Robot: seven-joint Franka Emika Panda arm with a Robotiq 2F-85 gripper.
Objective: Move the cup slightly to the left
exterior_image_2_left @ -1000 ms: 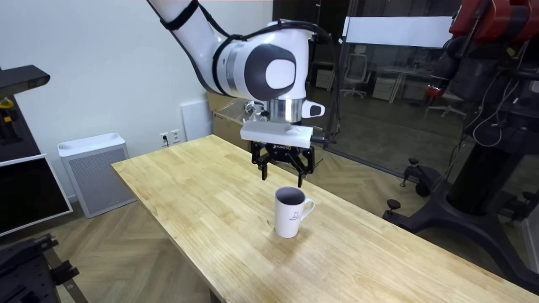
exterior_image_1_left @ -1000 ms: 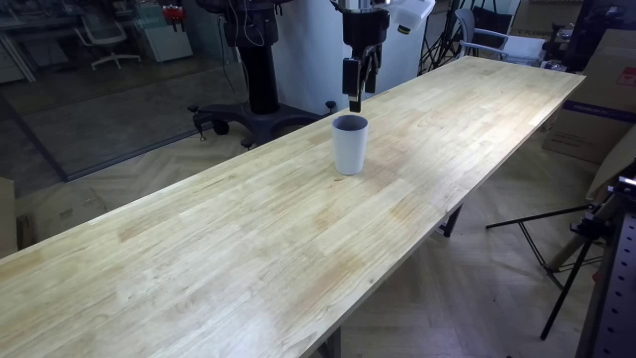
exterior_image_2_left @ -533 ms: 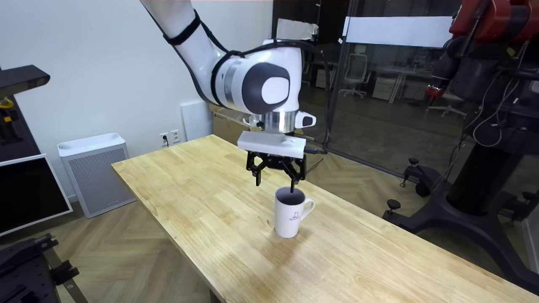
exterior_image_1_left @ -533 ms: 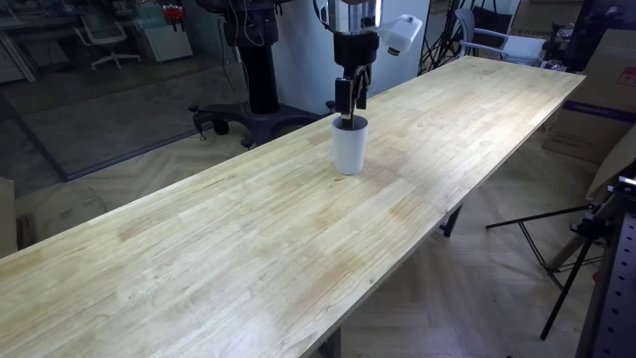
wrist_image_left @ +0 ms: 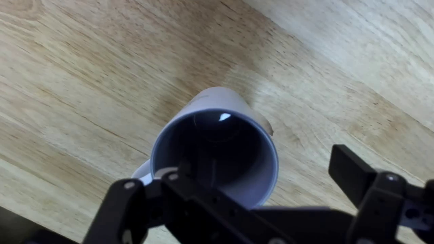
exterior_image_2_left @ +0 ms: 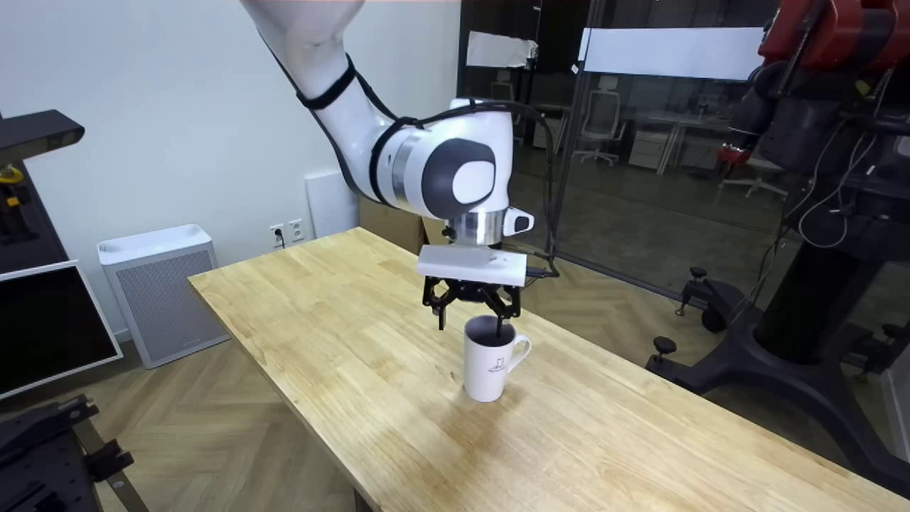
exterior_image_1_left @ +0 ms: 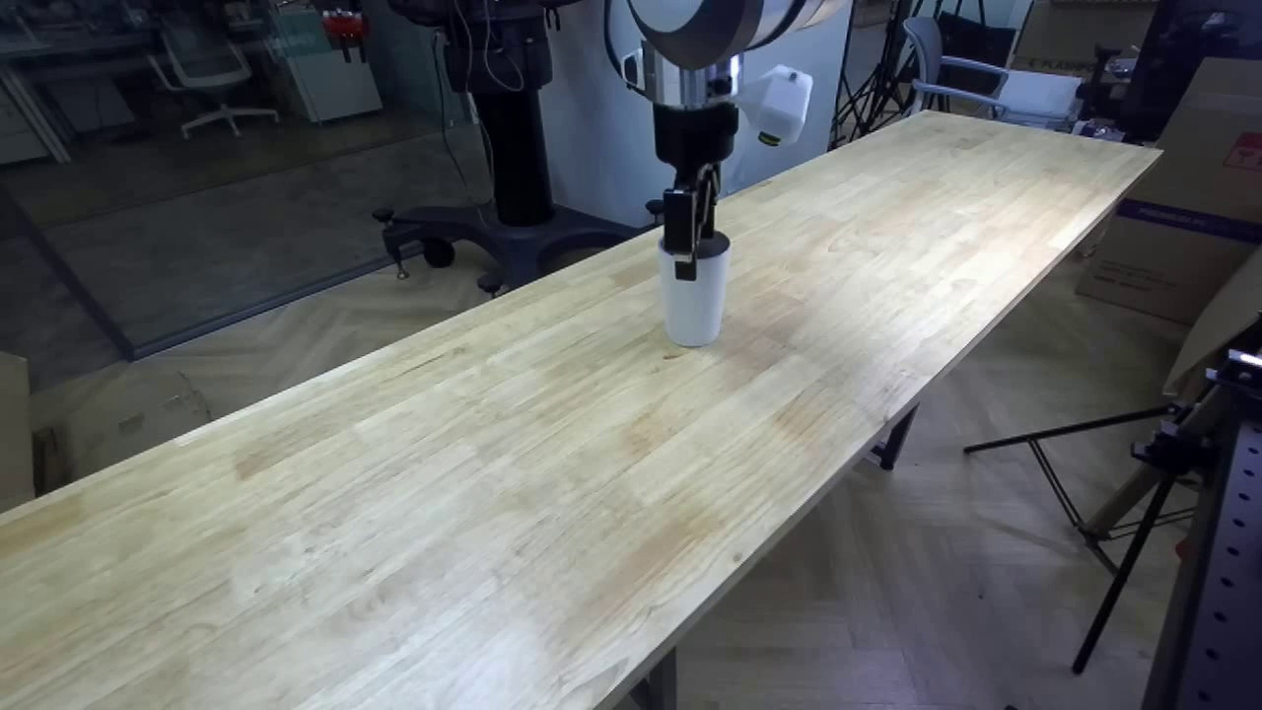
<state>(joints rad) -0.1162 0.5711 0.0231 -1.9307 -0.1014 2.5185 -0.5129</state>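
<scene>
At the left in an exterior view, a white box (exterior_image_2_left: 167, 295) with a mesh front stands to the left of the desk (exterior_image_2_left: 320, 320). Continuing right, the single arm (exterior_image_2_left: 359, 124) reaches down from above, its jaws pointing at the desk. The jaws are spread wide and grip nothing. The left jaw hangs to the left of the cup (exterior_image_2_left: 483, 366), clear of its outer surface; the wrist view shows the same gap. The right jaw is at the cup's mouth (exterior_image_2_left: 480, 331), right of centre, and appears to reach inside; its depth and any contact with the inner surface cannot be determined.

The cup stands upright on the desk below the jaws, long axis vertical and roughly parallel to them. Its left side thus appears to lie between the two jaws; the coming move turns on this relation. The handle (exterior_image_2_left: 527, 346) projects to the right, roughly in line with the jaw spread. Further right, beyond the far edge of the desk, is a black stand (exterior_image_2_left: 789, 370).

Probable next step: close the jaws on the cup's left side. Caution: with the spread off-centre, closing may drag or tilt the cup before the grip is secure.
</scene>
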